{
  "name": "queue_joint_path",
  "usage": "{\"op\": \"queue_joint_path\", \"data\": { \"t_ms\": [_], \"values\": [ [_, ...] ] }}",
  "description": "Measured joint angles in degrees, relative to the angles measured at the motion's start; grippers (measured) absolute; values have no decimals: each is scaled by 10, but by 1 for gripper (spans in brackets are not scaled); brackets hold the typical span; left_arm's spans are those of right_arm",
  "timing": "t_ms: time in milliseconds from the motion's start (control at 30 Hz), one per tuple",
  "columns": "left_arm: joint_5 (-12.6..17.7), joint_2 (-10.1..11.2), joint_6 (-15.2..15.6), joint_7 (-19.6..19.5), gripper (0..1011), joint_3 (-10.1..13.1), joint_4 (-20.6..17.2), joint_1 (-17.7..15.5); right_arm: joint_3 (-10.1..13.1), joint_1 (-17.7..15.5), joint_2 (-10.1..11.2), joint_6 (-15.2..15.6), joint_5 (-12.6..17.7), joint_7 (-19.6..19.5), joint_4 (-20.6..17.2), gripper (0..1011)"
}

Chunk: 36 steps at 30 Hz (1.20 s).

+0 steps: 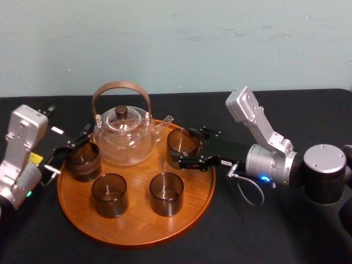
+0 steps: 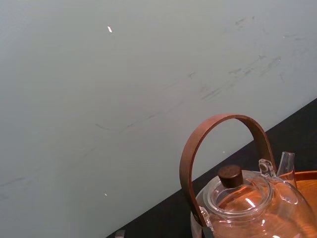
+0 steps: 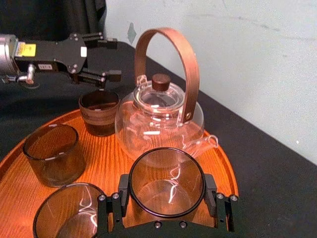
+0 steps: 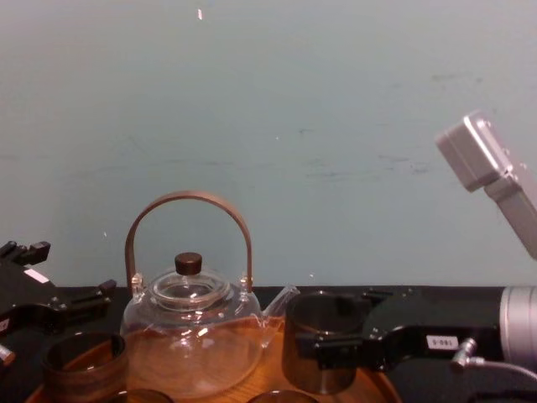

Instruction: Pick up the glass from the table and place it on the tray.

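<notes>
The right arm reaches in from the right, its forearm lying roughly level over the surface (image 1: 264, 231) and pointing left toward the tray (image 1: 135, 228). The right gripper (image 1: 184, 146) is closed on the glass (image 1: 183, 142), with one finger on the far side and one on the near side.

The glass stands upright with its mouth up and its short axis vertical. It is at the right rear of the tray, just beside the spout of the teapot (image 1: 124, 137). The views do not settle whether its base rests on the wood or sits just above it.

The left arm comes in from the left edge. The left gripper (image 3: 118, 59) is spread wide, near a second glass (image 1: 83, 160) at the tray's left rim.

Two front glasses (image 1: 109, 195) stand apart on the near half of the tray.

From above, the head view lays out the whole arrangement. The right wrist view looks down into the glass and shows the pads (image 3: 210, 191) pressed against its opposite walls. The chest view gives the glass side-on, with a black finger crossing its lower wall. The left wrist view looks past the teapot's arched handle and lid to the pale wall.
</notes>
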Motion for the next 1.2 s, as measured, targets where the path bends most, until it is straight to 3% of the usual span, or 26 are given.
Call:
{"op": "queue_joint_path", "data": {
  "t_ms": [667,1200],
  "values": [
    [0,0,0,0,1001,0,0,0,-8,8,-18,0,-7,-2,48,900],
    [0,0,0,0,1001,0,0,0,-9,8,-19,1,-12,-6,50,915]
  ]
}}
